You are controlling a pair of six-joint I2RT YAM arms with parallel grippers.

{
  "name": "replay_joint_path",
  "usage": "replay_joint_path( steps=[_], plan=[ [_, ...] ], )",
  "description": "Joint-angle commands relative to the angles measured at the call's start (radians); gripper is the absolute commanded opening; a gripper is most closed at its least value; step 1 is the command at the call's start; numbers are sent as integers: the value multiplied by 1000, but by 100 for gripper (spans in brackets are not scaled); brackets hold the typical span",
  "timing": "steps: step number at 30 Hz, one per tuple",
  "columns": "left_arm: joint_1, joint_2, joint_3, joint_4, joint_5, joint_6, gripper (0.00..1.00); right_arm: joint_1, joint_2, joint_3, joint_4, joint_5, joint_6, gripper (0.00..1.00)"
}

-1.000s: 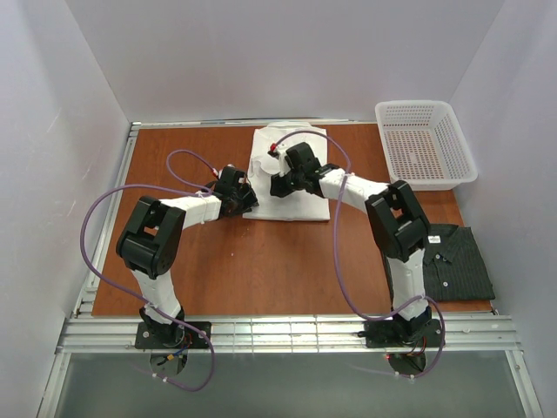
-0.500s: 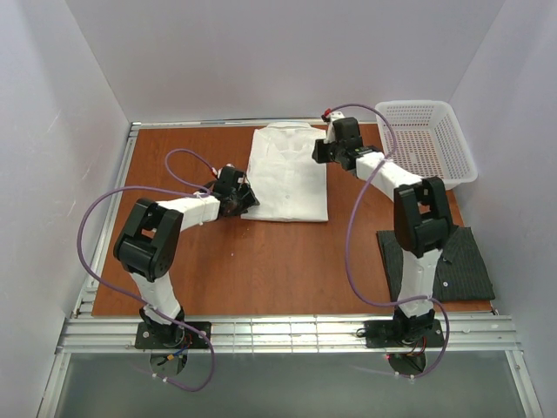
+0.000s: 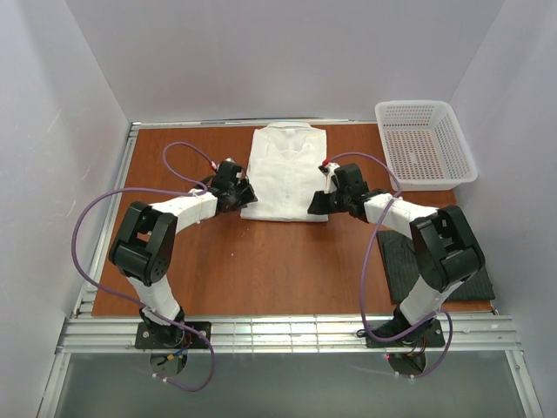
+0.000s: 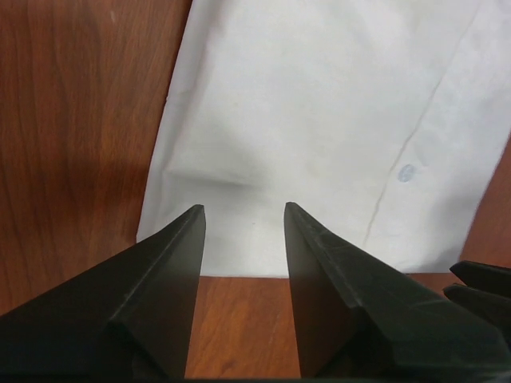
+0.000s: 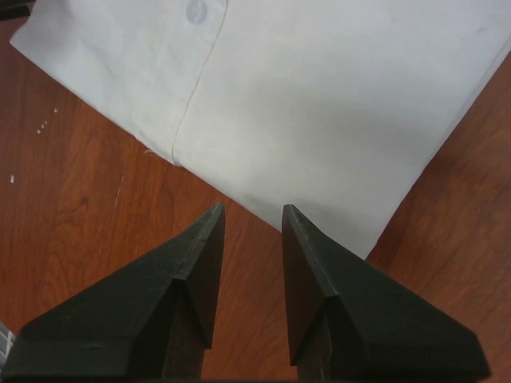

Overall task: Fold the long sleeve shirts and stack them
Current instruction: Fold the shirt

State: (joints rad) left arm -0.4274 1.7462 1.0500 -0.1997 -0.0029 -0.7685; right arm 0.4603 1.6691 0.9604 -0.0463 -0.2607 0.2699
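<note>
Right tool just dropped to near edge of white shirt, left tool alongside. Both part-open, empty, folded shirt right ahead of tips. I'd lift next, stack with dark shirt behind right tool.

Brown wooden table, pale walls on three sides. Folded white shirt lies flat at far centre, collar toward back wall. Dark shirt folded flat at near right edge, partly hidden. White mesh basket in far right corner
</note>
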Motion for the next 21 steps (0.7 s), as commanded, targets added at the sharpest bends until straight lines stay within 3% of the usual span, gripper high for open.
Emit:
replay_joint_path(
  steps=[1,4,10,16,21],
  plan=[
    [1,39,7,-23,29,2,37,20,20,-38,109,-43,35,26],
    [-1,58,-48,-30,15,-21,30,34,46,-78,115,-19,26,24],
    [-2,-20,-249,-44,15,-106,25,52,29,-224,148,-29,37,24],
    [-5,-193,-398,-81,15,-118,25,109,-89,-330,135,-67,77,22],
    [-8,-350,-440,-115,15,-75,32,141,-235,-333,99,-54,86,23]
  ],
)
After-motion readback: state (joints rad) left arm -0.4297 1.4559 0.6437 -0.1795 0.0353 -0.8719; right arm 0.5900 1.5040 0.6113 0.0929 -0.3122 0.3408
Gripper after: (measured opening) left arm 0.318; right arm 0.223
